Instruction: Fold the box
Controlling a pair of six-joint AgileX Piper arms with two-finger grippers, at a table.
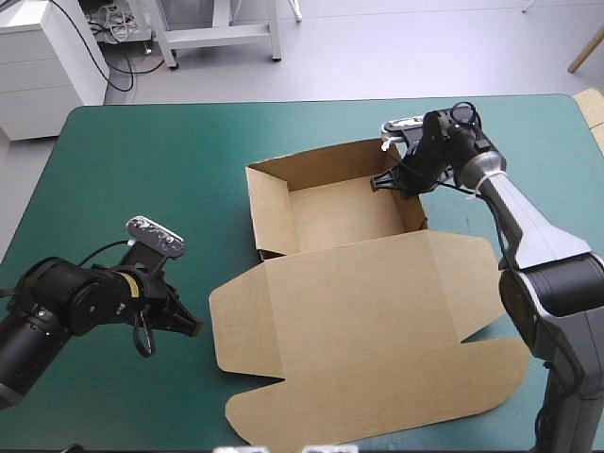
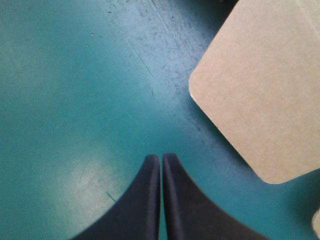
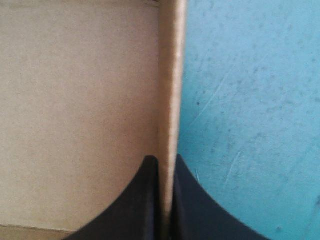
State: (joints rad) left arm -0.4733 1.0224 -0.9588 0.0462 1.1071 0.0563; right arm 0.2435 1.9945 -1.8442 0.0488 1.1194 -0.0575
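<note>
Brown box [image 1: 377, 283] edge, apparently in right tool [image 1: 385, 181]

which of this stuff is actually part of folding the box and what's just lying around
Part of the job: the brown box, tray walls up, lid flat; the right gripper, shut on its side wall; the left gripper, shut, near a lid flap.
Lying about: a pale board edge beyond the teal-green cover, far right.

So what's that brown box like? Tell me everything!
The box is plain brown board, half built: an open tray with raised walls, its big lid lying flat with rounded flaps on the table. The right pincer pinches the tray's right wall. The left pincer is shut nearby, not touching.
</note>
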